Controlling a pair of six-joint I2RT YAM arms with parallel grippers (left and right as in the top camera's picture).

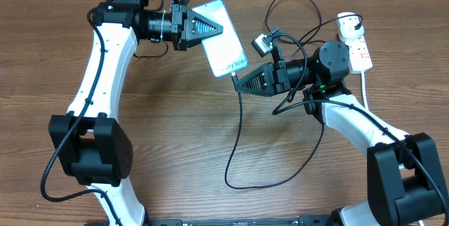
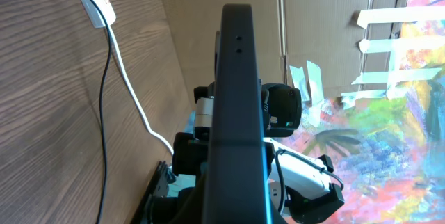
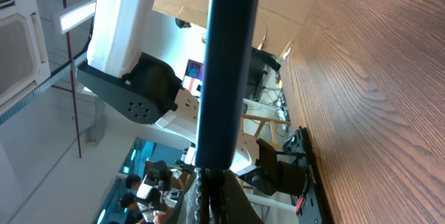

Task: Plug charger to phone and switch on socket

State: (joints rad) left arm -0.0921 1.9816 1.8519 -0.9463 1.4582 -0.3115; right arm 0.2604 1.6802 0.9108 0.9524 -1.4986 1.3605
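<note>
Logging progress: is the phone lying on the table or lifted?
Lifted: the left gripper is shut on the phone, and the left wrist view shows space between it and the table.

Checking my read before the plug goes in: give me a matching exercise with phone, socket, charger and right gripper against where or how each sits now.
Things:
1. phone
2. socket
3. charger
4. right gripper

States:
A. white, lying at the table's right side
B. shut at the phone's lower edge
C. black, looping loosely over the wood
D. clamped at its top end by the left gripper

Pairs: 1-D, 2-A, 3-C, 4-B
</note>
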